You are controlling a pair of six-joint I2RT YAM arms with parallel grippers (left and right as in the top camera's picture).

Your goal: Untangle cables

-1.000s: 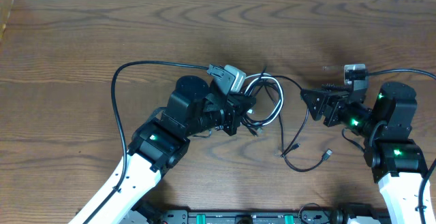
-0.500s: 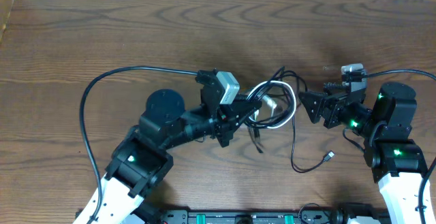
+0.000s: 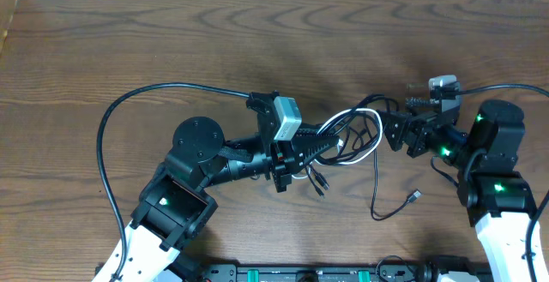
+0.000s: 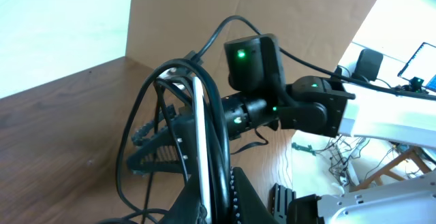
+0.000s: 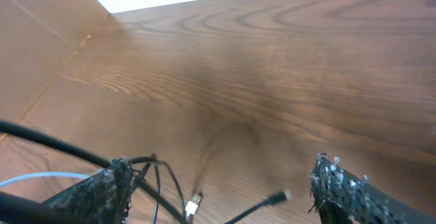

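My left gripper [image 3: 322, 147] is shut on a bundle of cables and holds it off the table. The bundle is a white cord [image 3: 380, 132] looped with thin black cords [image 3: 375, 183]. In the left wrist view the white cord [image 4: 199, 135] and a black cord [image 4: 129, 156] run up from the shut gripper [image 4: 204, 207]. My right gripper [image 3: 388, 133] is open just right of the loops. In the right wrist view the right gripper [image 5: 218, 183] has black loops against its left finger [image 5: 95, 190]. Two plug ends [image 5: 195, 199] show between its fingers, well below them.
A loose plug [image 3: 413, 196] of a black cord lies on the table in front of the right arm. The left arm's thick black cable [image 3: 107, 136] arcs over the table's left part. A cardboard wall [image 3: 7, 16] stands at the far left.
The left gripper has lifted the bundle higher and a little to the right, close to the right gripper. The loops have stretched out and the trailing black cord's plug has hardly moved. The right gripper stayed in place.
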